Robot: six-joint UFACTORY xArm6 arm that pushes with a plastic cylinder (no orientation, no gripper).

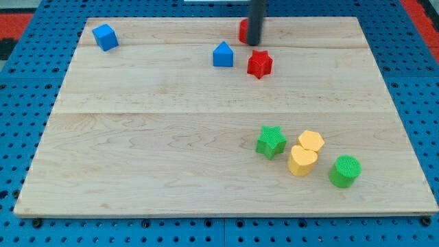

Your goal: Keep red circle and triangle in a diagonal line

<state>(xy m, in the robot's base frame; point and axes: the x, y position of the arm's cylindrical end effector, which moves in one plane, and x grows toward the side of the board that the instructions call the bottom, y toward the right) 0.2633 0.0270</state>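
Observation:
A red block point(243, 30), its shape mostly hidden behind my rod, sits near the view's top edge of the wooden board point(137, 137). My tip point(254, 43) is against its right side. A blue triangle-like block point(222, 55) lies just below and left of the tip. A red star point(259, 64) lies just below the tip, to the right of the blue block.
A blue cube point(105, 37) sits at the top left. At the lower right are a green star point(271, 142), a yellow hexagon point(311, 141), a yellow heart point(302, 160) and a green cylinder point(344, 171).

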